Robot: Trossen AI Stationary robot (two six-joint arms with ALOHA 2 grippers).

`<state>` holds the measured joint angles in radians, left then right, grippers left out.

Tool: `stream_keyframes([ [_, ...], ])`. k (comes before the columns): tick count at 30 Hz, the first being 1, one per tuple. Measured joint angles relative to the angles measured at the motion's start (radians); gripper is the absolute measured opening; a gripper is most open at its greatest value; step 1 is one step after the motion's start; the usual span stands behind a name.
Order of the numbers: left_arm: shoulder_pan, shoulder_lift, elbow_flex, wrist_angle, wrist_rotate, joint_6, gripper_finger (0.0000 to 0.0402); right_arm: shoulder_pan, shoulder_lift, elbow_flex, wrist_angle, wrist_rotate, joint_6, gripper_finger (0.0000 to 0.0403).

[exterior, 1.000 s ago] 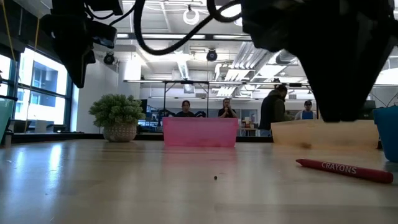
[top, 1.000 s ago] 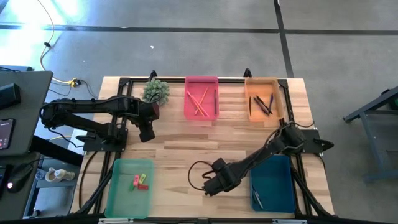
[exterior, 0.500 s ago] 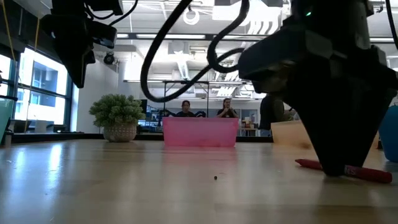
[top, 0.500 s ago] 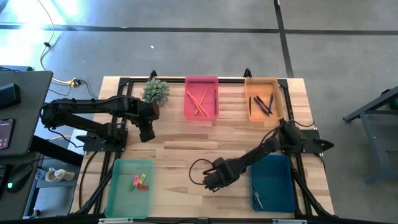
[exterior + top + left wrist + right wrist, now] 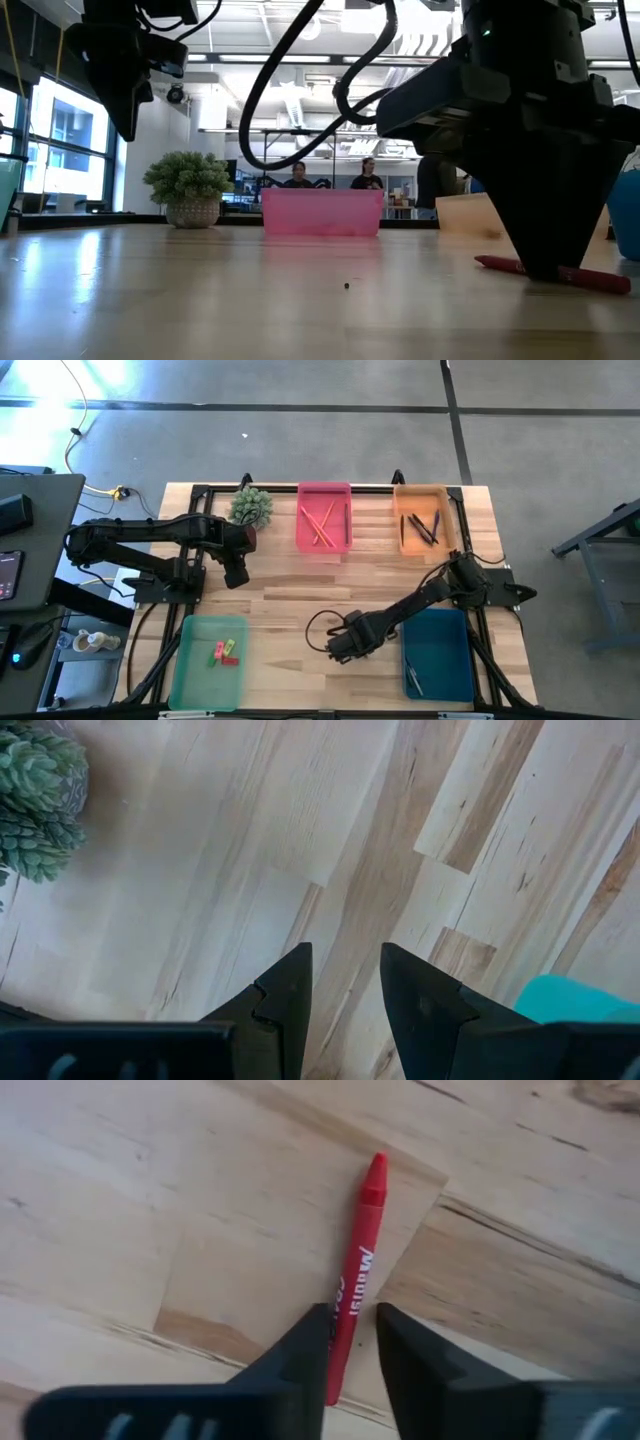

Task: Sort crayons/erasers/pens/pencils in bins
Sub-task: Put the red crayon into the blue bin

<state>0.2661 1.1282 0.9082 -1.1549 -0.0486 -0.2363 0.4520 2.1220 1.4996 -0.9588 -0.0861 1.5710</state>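
Note:
A red crayon [image 5: 362, 1260] lies flat on the wood near the table's front, left of the teal bin [image 5: 445, 645]. My right gripper [image 5: 338, 648] stands over it, pointing down, closing on it. My left gripper [image 5: 237, 575] hangs open above the far left of the table, beside the plant [image 5: 251, 506], with nothing between its fingers. Pencils [image 5: 320, 525] lie in the pink bin [image 5: 324, 493], dark pens [image 5: 422, 528] in the orange bin [image 5: 425, 493], and erasers [image 5: 225, 652] in the green bin [image 5: 200, 680]. My right gripper has the crayon's wrapped body [image 5: 350, 1320] between its two fingers, around the middle of its length. The fingers come from above, pointing down, and lie across the crayon. The crayon rests flat on the table [image 5: 590, 277], its pointed tip clear of the fingers.
The four bins stand at the table's far centre, far right, near left and near right. A thin stick [image 5: 414, 680] lies in the teal bin. A black cable [image 5: 318, 630] loops beside my right gripper. People sit in the room beyond the table's far edge.
My right gripper has sunk to the tabletop over the red crayon, and its fingertips now stand at the crayon, which has stayed where it lay.

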Motion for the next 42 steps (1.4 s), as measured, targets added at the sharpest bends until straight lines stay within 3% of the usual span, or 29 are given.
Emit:
stream_keyframes([
  [7,0.0,0.0,0.0,0.001,0.0,0.0,0.011,0.006,0.001,-0.001,-0.002,0.026,0.02,0.0008],
  [26,-0.007,0.0,0.0,0.007,0.011,-0.092,0.011,0.11,-0.033,0.1,-0.032,0.148,-0.023,0.0003],
  [37,-0.062,0.0,0.0,0.096,0.013,-0.128,0.011,0.202,-0.158,0.135,-0.272,0.357,0.153,0.0003],
  [42,-0.086,0.0,0.0,0.115,0.013,-0.131,0.011,0.246,-0.222,0.135,-0.453,0.367,0.266,0.0003],
])
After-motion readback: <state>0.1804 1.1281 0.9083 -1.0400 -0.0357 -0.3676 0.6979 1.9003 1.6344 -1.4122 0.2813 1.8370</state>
